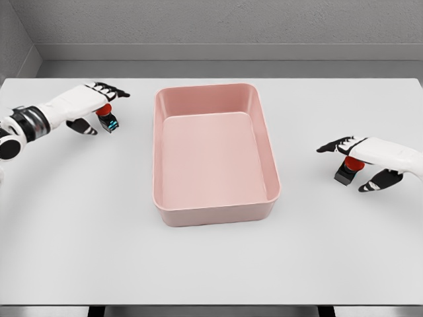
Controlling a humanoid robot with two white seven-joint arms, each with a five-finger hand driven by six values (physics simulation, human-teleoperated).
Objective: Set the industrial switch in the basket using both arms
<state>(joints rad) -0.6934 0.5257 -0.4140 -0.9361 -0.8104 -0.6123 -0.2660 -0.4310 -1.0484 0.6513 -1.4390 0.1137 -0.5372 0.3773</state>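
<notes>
Two small industrial switches lie on the white table [211, 264], each black with a red button. The left switch [109, 123], which has a cyan mark on its body, lies left of the pink basket [213, 212]. My left hand [103, 111] hovers over it with spread fingers above and thumb below, not closed on it. The right switch [344, 176] lies right of the basket. Over it my right hand [344, 168] is open, fingers on the far side and thumb on the near side, partly hiding the red button.
The basket is a rectangular tub with raised walls standing in the table's middle, and nothing lies inside it. A grey wall [211, 26] runs behind the table's far edge.
</notes>
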